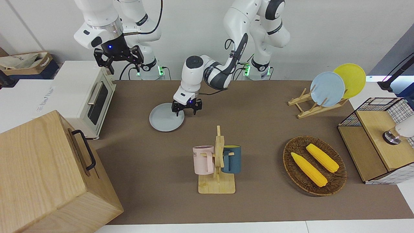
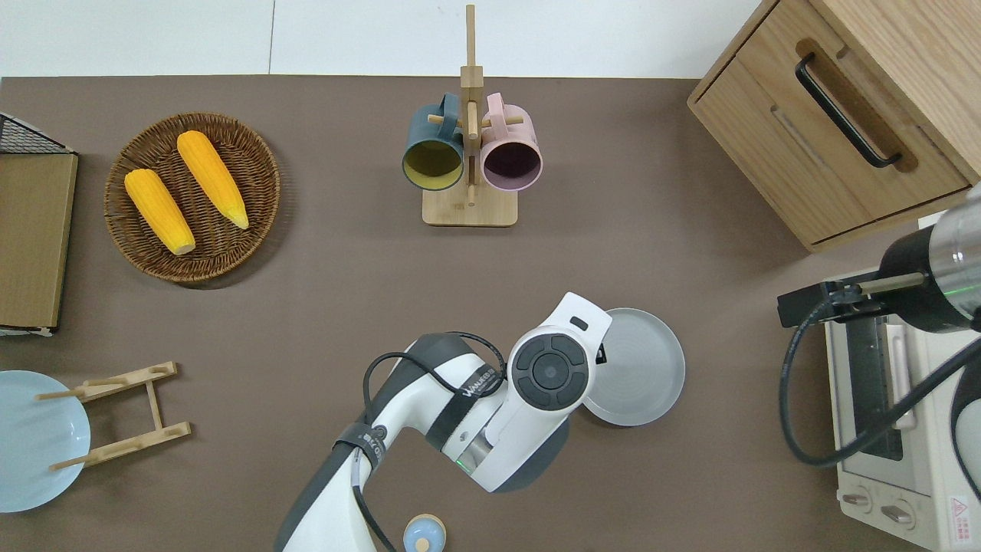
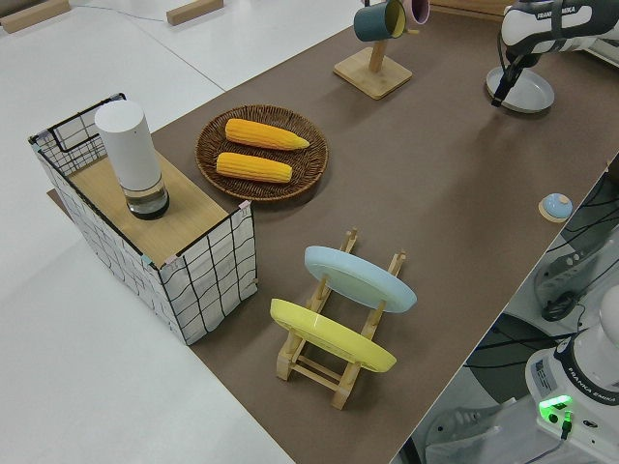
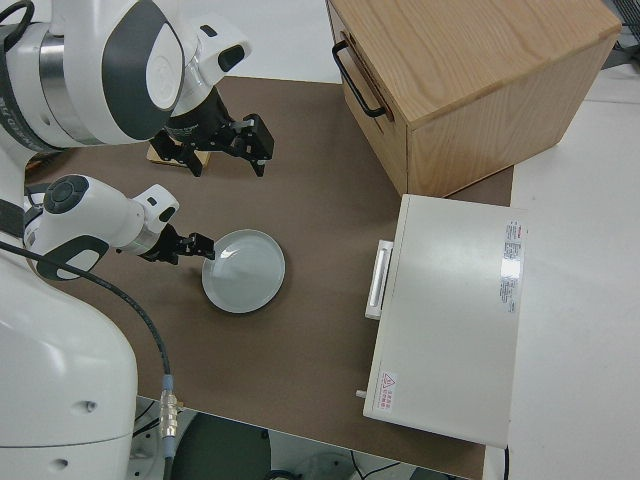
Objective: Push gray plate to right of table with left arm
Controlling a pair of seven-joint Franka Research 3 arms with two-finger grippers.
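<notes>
The gray plate (image 1: 166,121) lies flat on the brown table (image 1: 258,129), between the robots and the mug rack, toward the right arm's end. It also shows in the overhead view (image 2: 640,368), the left side view (image 3: 527,94) and the right side view (image 4: 243,272). My left gripper (image 1: 186,111) is open and empty. It is low at the plate's rim on the side toward the left arm's end, and it shows in the right side view (image 4: 188,247). In the overhead view my wrist hides the fingers. My right gripper (image 1: 124,64) is open and parked.
A white toaster oven (image 1: 87,97) and a wooden cabinet (image 1: 48,174) stand at the right arm's end. A mug rack (image 1: 217,161) stands mid-table, farther from the robots than the plate. A basket of corn (image 1: 314,165), a plate rack (image 1: 310,108) and a wire crate (image 1: 375,136) stand at the left arm's end.
</notes>
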